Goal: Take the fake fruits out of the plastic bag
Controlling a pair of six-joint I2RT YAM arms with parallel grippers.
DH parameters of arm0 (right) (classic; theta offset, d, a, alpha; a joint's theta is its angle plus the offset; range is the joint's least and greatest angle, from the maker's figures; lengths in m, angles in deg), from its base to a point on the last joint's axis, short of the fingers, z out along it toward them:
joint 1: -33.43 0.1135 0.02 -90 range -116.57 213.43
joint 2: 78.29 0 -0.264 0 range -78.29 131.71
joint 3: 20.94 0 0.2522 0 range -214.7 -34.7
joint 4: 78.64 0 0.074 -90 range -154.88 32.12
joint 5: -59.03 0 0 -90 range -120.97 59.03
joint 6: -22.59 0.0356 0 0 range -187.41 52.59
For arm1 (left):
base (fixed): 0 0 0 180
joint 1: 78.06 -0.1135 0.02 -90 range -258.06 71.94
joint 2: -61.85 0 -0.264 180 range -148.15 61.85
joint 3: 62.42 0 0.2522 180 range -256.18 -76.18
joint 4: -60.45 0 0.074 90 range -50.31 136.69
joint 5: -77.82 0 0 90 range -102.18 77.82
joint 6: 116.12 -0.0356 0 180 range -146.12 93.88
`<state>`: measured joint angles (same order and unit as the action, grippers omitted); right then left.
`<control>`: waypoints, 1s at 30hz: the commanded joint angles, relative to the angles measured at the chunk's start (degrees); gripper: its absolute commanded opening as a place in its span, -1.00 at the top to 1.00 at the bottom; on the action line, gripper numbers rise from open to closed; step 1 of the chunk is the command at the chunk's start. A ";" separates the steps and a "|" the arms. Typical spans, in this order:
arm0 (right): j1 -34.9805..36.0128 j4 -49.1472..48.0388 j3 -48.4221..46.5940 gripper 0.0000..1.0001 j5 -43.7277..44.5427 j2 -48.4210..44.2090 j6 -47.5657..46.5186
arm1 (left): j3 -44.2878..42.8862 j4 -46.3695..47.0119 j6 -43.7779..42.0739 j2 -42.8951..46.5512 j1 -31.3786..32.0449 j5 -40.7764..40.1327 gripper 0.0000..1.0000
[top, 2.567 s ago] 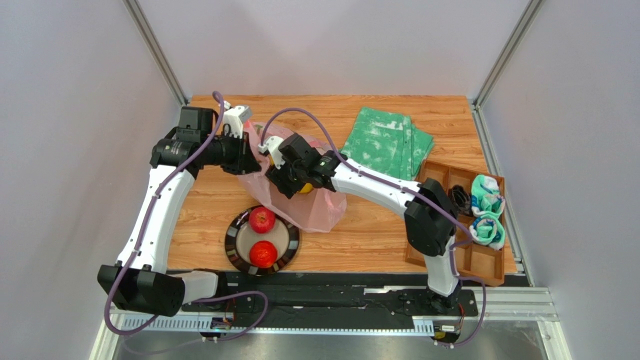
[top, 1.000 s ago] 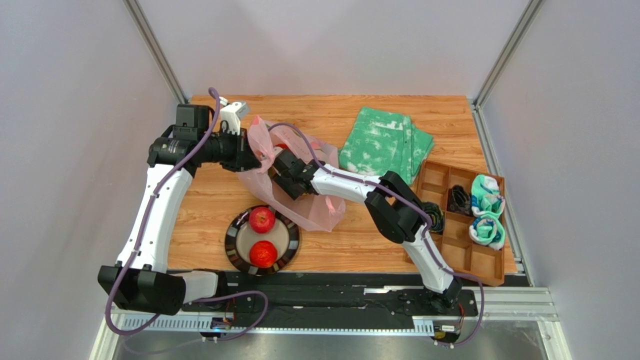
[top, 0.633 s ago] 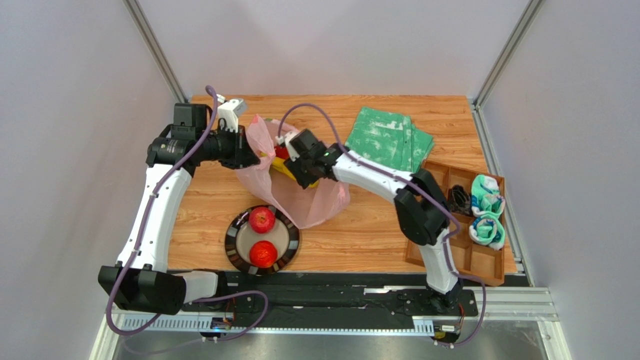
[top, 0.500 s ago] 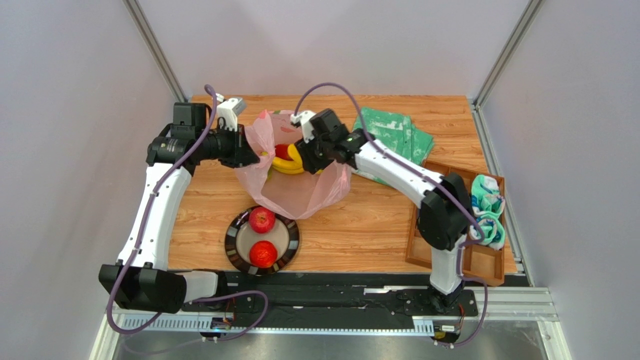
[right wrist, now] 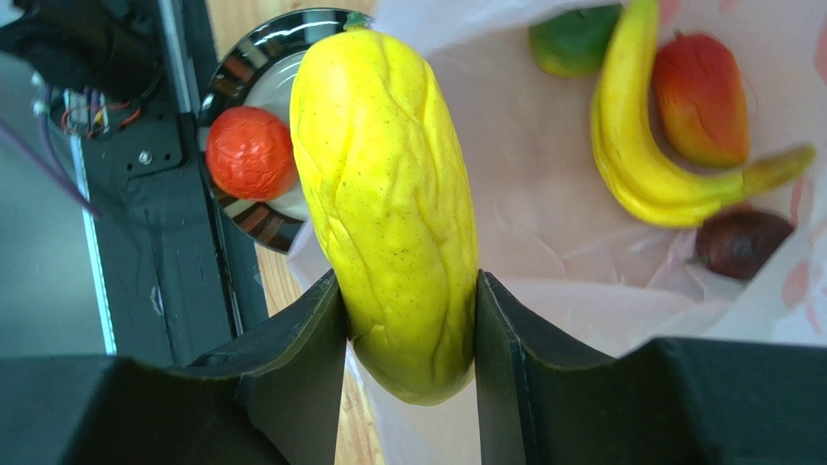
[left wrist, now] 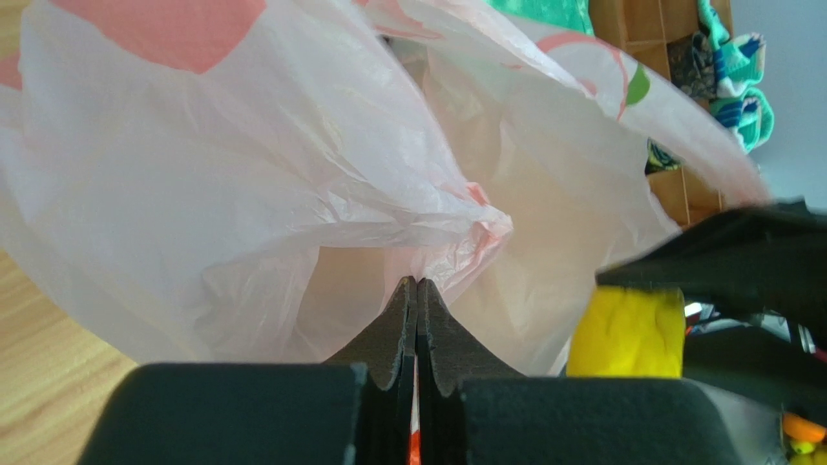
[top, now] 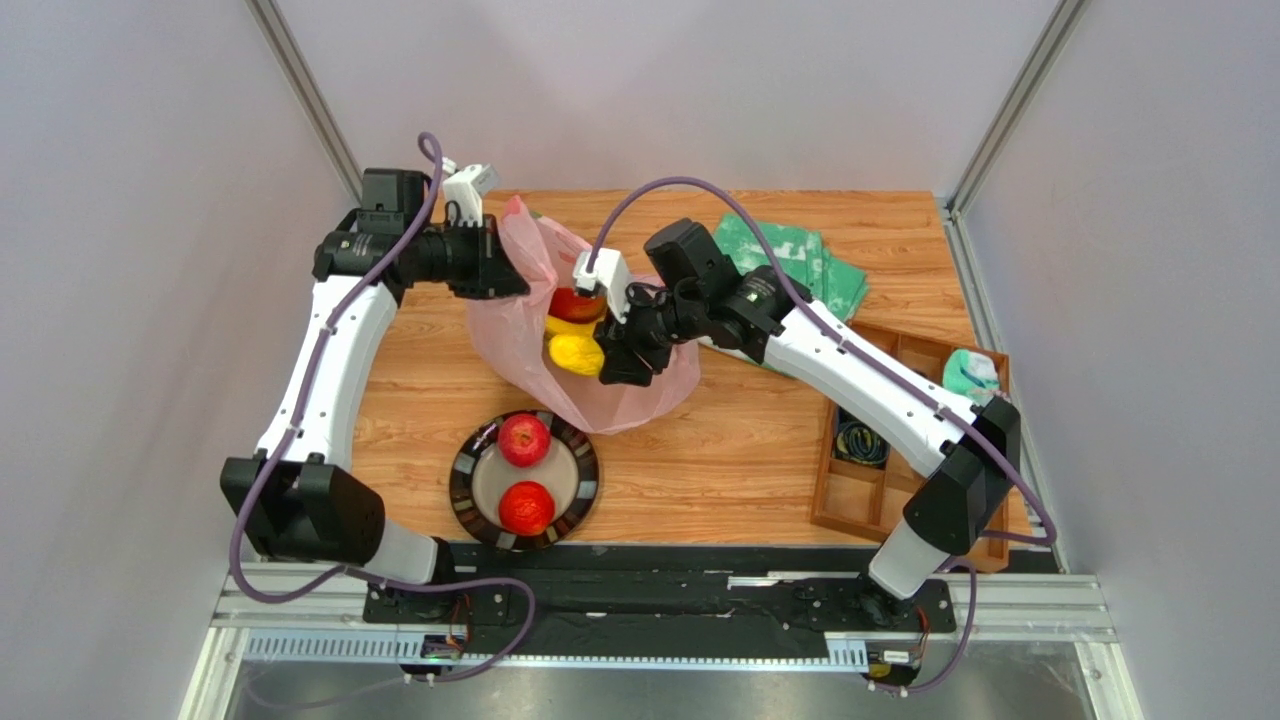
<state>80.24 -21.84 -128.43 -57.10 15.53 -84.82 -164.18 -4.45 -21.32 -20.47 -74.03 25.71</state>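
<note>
Top external view: the left gripper [top: 508, 281] is closed on the rim of the pink plastic bag [top: 649, 393] and holds that edge raised. The left wrist view confirms it. Both pads [left wrist: 391, 331] meet with only thin film pinched between them. The crinkled bag wall spreads ahead of and above those jaws.

The right gripper [top: 601, 360] is over the bag's open mouth. Its jaws are partly open and clamped on a yellow lemon [top: 574, 354]. In the right wrist view one finger [right wrist: 301, 368] presses each side of the fruit's near end. The lemon runs lengthwise out past the fingertips, with pink bag lining behind its near half.

Contents seen inside the bag, all to the right of the right jaws in that view:
- a banana [right wrist: 641, 145], curved, lying on the lining
- a red-green mango [right wrist: 701, 97], touching the banana's inner curve
- a green fruit [right wrist: 573, 39], ahead of the fingertips and partly cut off by the frame edge
- a dark plum [right wrist: 743, 242], just beside the banana's stem end

To the left of those jaws sits a black plate [top: 466, 488] on the wooden table [top: 751, 450], outside the bag. It carries two red apples [top: 525, 440] and is apart from both grippers.

A folded green cloth [top: 781, 263] lies behind and to the right of the right jaws, and a wooden tray [top: 902, 510] lies well to their right.
</note>
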 commanded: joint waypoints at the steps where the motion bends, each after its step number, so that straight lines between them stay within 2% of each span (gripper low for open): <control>1: 4.07 2.21 -7.94 1.00 -4.02 1.88 -11.84 | -6.55 1.57 0.57 -3.71 -0.43 1.58 1.00; 5: 10.92 6.95 -15.68 0.99 -3.49 7.24 -20.19 | -13.05 -1.06 0.04 -7.75 -1.57 0.96 1.00; 10: 14.71 1.45 -12.18 0.99 -1.56 9.71 -27.30 | -16.76 -1.51 -0.22 -6.71 -2.54 1.49 1.00; 14: 17.70 -1.21 -9.63 0.98 -0.77 11.99 -36.01 | -13.96 -0.55 -0.14 -3.91 -2.71 1.14 1.00; 20: 18.85 -1.21 -13.40 0.85 -2.26 18.14 -45.23 | -10.09 0.07 1.00 -0.21 -3.68 1.84 1.00; 30: 22.36 -4.28 -12.79 0.84 -2.17 24.38 -63.44 | -4.81 -0.19 1.09 5.33 -3.68 1.93 1.00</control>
<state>100.87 -22.91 -139.23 -58.19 38.13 -138.08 -170.48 -5.30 -20.86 -18.24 -77.35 26.41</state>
